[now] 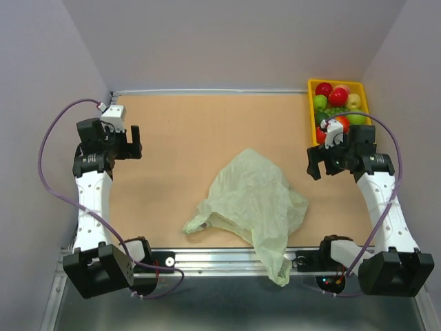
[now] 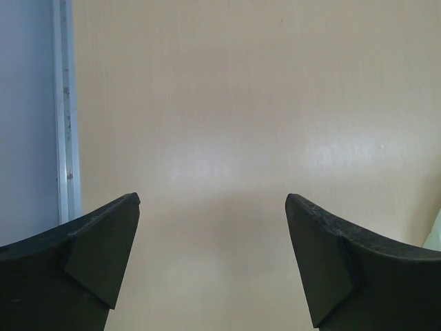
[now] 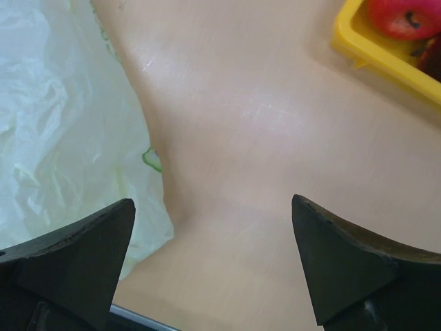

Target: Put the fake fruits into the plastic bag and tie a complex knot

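step 1, nothing bagged: fake fruits (image 1: 337, 96) in yellow tray (image 1: 311, 118) far right, plastic bag (image 1: 253, 201) crumpled mid bench (image 1: 172, 138). left end effector (image 2: 212, 200) & right end effector (image 3: 213, 200) wide, empty. next prob: right grabs a fruit.

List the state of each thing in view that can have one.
Thin pale-green crinkly plastic bag: crumpled, lying on the table, untied, one end over the near edge.
Small glossy plastic fake fruits: piled in the tray.
Yellow rectangular plastic tray: upright, holding the fruits.
Left gripper: open, empty.
Right gripper: open, empty.
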Robot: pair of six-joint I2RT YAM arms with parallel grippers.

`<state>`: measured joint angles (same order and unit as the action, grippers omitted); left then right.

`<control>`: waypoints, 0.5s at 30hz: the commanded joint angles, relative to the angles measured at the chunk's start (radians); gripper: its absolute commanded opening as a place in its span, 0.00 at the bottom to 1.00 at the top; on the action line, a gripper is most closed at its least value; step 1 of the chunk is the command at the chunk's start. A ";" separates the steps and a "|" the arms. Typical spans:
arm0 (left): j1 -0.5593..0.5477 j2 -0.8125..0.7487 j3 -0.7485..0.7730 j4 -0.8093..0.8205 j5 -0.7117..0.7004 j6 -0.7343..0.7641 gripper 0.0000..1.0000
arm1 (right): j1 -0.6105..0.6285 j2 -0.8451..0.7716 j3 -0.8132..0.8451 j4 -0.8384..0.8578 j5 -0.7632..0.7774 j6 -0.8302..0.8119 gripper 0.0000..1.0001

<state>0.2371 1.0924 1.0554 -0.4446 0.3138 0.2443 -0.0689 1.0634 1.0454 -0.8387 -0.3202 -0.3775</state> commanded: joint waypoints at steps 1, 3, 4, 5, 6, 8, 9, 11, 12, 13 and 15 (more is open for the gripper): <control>-0.001 0.007 0.067 0.021 -0.001 -0.020 0.99 | 0.007 0.024 0.011 -0.079 -0.131 -0.057 1.00; -0.002 0.012 0.087 0.015 0.013 -0.023 0.99 | 0.007 0.043 0.021 -0.131 -0.193 -0.096 1.00; -0.001 0.014 0.104 0.015 0.040 -0.022 0.99 | 0.007 0.071 0.030 -0.185 -0.219 -0.112 1.00; -0.001 0.015 0.112 0.012 0.059 -0.022 0.99 | 0.007 0.085 0.039 -0.216 -0.242 -0.133 1.00; -0.001 0.017 0.118 0.009 0.082 -0.022 0.99 | 0.007 0.099 0.048 -0.252 -0.272 -0.191 1.00; -0.001 0.023 0.138 0.004 0.142 -0.028 0.99 | 0.009 0.154 0.076 -0.366 -0.353 -0.260 1.00; -0.002 0.026 0.143 0.004 0.160 -0.034 0.99 | 0.012 0.176 0.083 -0.402 -0.385 -0.331 1.00; -0.001 0.031 0.150 0.007 0.220 -0.036 0.99 | 0.021 0.211 0.099 -0.463 -0.392 -0.385 1.00; -0.002 0.029 0.152 0.012 0.237 -0.034 0.99 | 0.024 0.243 0.100 -0.511 -0.385 -0.432 1.00; -0.002 0.021 0.147 0.020 0.266 -0.031 0.99 | 0.037 0.256 0.102 -0.528 -0.381 -0.448 1.00; -0.001 0.006 0.134 0.043 0.295 -0.031 0.99 | 0.058 0.271 0.094 -0.548 -0.350 -0.468 1.00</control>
<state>0.2375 1.1255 1.1713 -0.4465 0.4911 0.2211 -0.0433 1.3228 1.0859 -1.2304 -0.6388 -0.7189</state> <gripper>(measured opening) 0.985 0.998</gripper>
